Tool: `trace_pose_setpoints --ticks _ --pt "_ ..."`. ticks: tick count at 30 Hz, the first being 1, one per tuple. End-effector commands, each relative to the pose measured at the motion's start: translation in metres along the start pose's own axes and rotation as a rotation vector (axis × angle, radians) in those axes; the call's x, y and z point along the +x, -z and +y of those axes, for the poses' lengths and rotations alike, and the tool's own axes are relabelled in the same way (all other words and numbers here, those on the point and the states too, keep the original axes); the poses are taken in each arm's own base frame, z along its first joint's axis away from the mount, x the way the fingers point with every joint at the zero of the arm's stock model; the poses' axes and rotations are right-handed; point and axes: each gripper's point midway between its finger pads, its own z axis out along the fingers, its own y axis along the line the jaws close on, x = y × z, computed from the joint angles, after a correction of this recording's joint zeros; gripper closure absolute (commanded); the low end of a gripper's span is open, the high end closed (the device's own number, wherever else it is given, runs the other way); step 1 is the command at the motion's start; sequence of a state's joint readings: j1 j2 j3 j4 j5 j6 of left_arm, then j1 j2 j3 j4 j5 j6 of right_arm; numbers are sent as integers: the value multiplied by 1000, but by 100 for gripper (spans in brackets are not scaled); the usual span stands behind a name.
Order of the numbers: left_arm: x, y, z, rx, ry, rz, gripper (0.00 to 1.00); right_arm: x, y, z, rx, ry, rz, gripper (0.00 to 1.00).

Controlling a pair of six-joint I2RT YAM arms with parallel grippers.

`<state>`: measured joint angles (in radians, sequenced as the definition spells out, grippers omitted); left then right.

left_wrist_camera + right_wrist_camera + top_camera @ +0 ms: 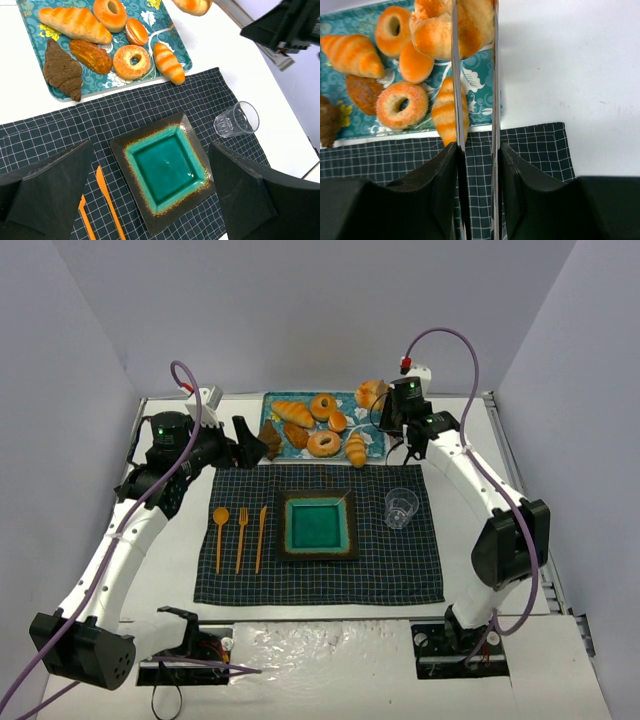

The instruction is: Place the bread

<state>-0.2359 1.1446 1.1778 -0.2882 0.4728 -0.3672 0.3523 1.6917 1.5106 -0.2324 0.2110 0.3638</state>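
Note:
The bread (pixel 440 30), a plump golden-orange bun, is clamped between the tips of metal tongs (pixel 456 90). It hangs over the far right end of the patterned teal tray (pixel 480 65). My right gripper (pixel 476 150) is shut on the tongs' two blades. In the top view the bread (pixel 370 393) sits just left of the right gripper (pixel 402 405); it also shows at the top edge of the left wrist view (pixel 192 5). My left gripper (pixel 245 440) is open and empty, high over the placemat's far left, with the teal square plate (pixel 165 167) seen between its fingers.
The tray (pixel 372 448) holds ring pastries, striped rolls and brown croissants. The plate (pixel 318 525) lies mid-placemat (pixel 400 575). A clear glass (pixel 401 507) stands to its right. Orange spoon, fork and knife (pixel 240 537) lie to its left.

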Motion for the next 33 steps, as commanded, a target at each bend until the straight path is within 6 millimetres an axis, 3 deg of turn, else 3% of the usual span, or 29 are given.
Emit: trace_pose_setpoints --ticks 1,4,7,12,16,24,33 --pt "-23 3 -9 25 -54 -74 3 -35 44 10 -106 -32 -111 94" --pt "-23 3 -9 23 -53 -73 3 -17 67 22 -187 -8 -74 94" --pt "-24 4 -9 23 -53 -74 3 -3 88 23 -212 14 -65 94" --pt "-25 4 -10 23 -55 -78 3 47 119 40 -333 56 12 95" --pt "-24 3 -9 23 -52 -75 3 69 139 51 -387 85 29 95" --pt "-22 2 -8 23 -47 -70 3 119 162 74 -462 155 93 95" --pt "-23 3 -9 21 -50 -73 3 164 165 87 -462 195 145 95"
